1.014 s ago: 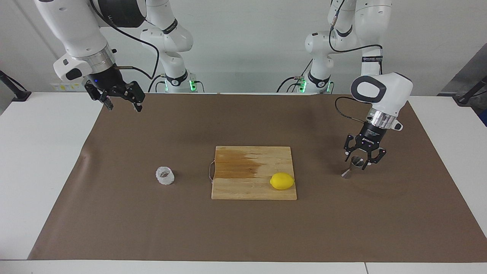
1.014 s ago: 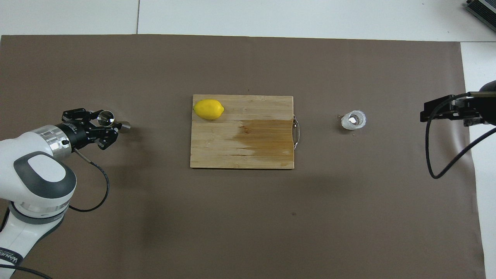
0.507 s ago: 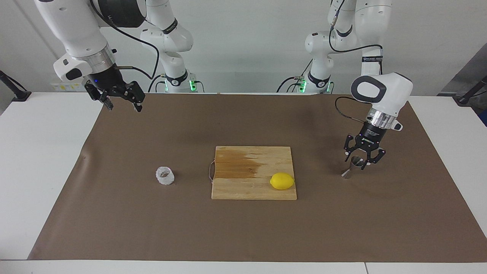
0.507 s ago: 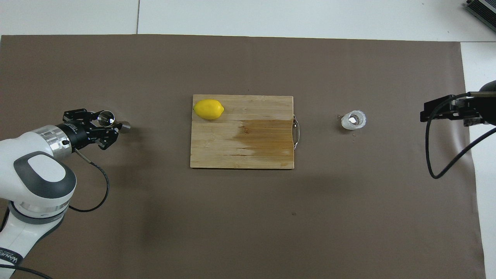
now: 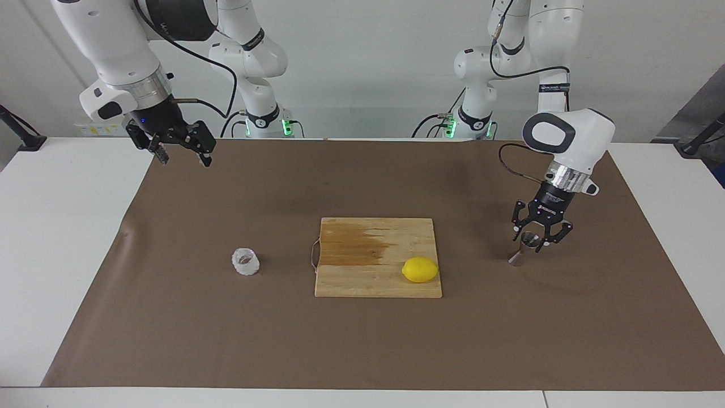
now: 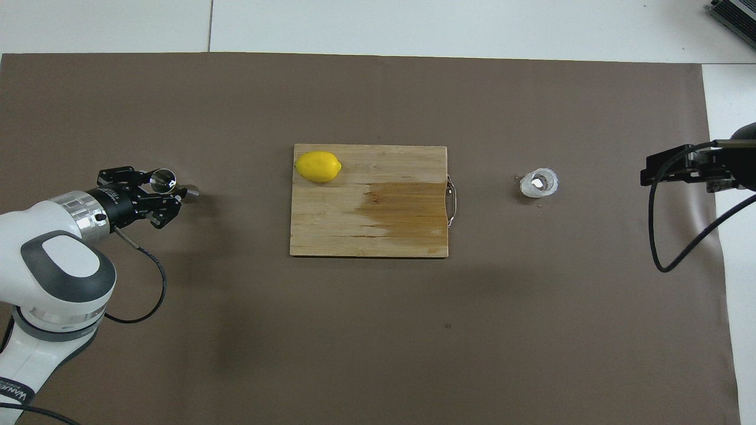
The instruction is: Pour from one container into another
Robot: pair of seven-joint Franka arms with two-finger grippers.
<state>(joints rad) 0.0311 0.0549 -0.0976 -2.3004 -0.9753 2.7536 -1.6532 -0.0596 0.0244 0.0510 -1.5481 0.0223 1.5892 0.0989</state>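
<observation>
Right gripper (image 5: 184,160): raised over the brown mat (image 5: 170,317), well off toward the right arm's end from the cutting board (image 5: 362,238), jaws spread wide, nothing in them. Arm waiting.

Glass cup (image 5: 246,262): stands on the mat near the board's handle end, apart from it. Nothing touches it. Squat, with a knobbly wall. Judged light but brittle, and the facets should give some purchase. Best taken across the wall around mid-height, with gentle pressure, mouth kept clear for tipping.

Lemon (image 5: 420,270): on the board, at the corner farthest from the robots toward the left arm's end. Not part of the job.

Jigger (image 5: 518,256): on the mat, well clear of the board toward the left arm's end. Polished steel, stiff, judged light and slippery. The narrow foot looks easy to knock over, and the slanted cones could squirt out of a pinch. The waist is the safer hold.

Left gripper (image 5: 533,243): down around the jigger's upper cone. Cannot tell whether it has closed on it.
</observation>
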